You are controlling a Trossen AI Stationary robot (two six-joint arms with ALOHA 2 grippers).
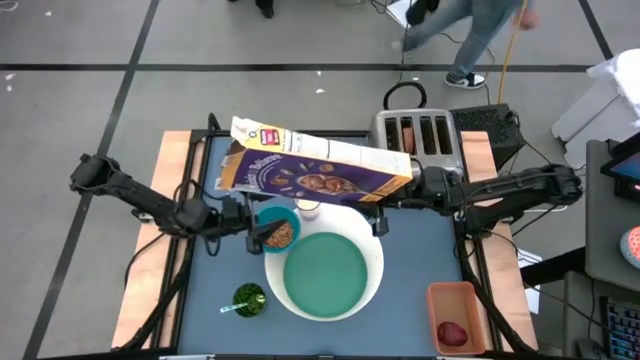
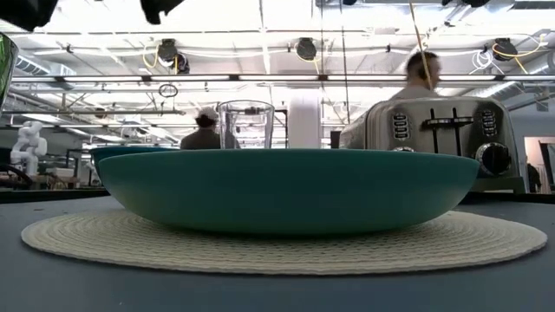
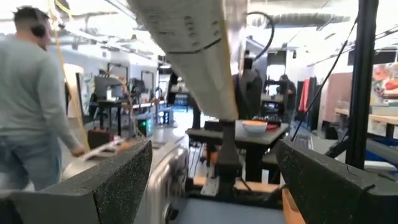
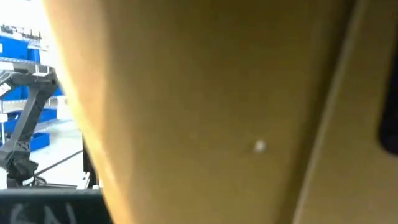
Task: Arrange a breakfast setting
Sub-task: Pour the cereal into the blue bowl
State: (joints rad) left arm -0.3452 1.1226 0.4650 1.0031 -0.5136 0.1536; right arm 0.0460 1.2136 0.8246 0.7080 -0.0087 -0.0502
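The purple cereal box (image 1: 310, 170) hangs above the far half of the table, lying lengthwise left to right, its flapped end (image 1: 240, 135) toward the left. My right gripper (image 1: 403, 190) is shut on its right end. My left gripper (image 1: 252, 228) stands open, beside the small teal bowl (image 1: 278, 230) of cereal, with nothing between its fingers (image 3: 124, 171). The big teal plate (image 1: 325, 275) sits on a pale woven round mat (image 2: 486, 243). The glass (image 2: 245, 124) stands behind the plate, partly under the box. A red apple (image 1: 452, 333) lies in an orange tray. My right gripper holds the cereal box by its right end (image 1: 398, 183), coming roughly level from the table's right. The box is lifted clear of the table and everything on it. In the right wrist view brown cardboard (image 4: 217, 112) fills the picture and hides most of the fingers.
A steel toaster (image 1: 420, 135) stands at the far right, close behind the box's held end. A small glass of something green, with a light utensil (image 1: 248, 298) in it, stands near left of the plate. The orange tray (image 1: 455, 315) sits at the near right corner. A person (image 1: 470, 30) walks beyond the far edge.
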